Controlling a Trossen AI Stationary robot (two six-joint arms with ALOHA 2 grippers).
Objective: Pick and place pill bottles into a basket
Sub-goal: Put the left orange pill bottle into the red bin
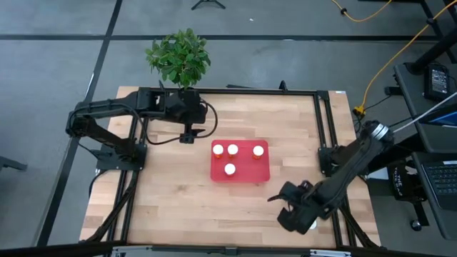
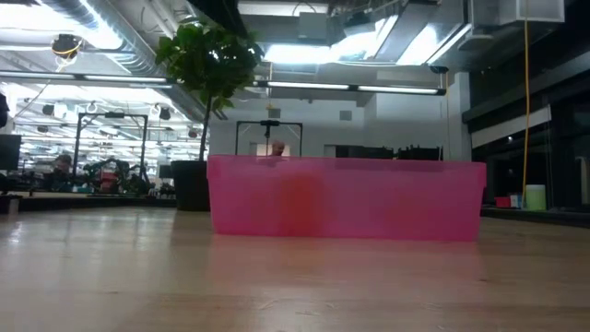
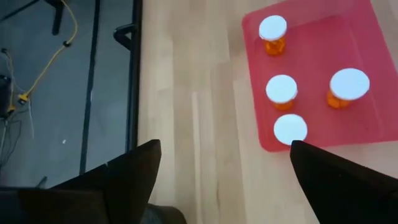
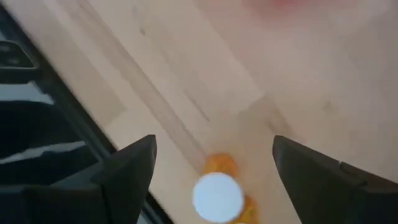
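The red tray (image 1: 243,173) lies in the middle of the table and holds several orange pill bottles with white caps, standing upright (image 1: 230,169); they also show in the left wrist view (image 3: 282,89). My left gripper (image 1: 187,135) hangs open and empty off the tray's far left corner. My right gripper (image 1: 296,214) is open near the table's front right. At least two more bottles are on the wood below and between its fingers, apart from them. In the low view only the tray's near wall (image 2: 346,198) shows.
A potted plant (image 1: 180,57) stands at the table's far edge, behind the left arm. Black frame rails (image 1: 325,121) run along the table's sides. Bare wood lies in front of the tray (image 1: 214,214).
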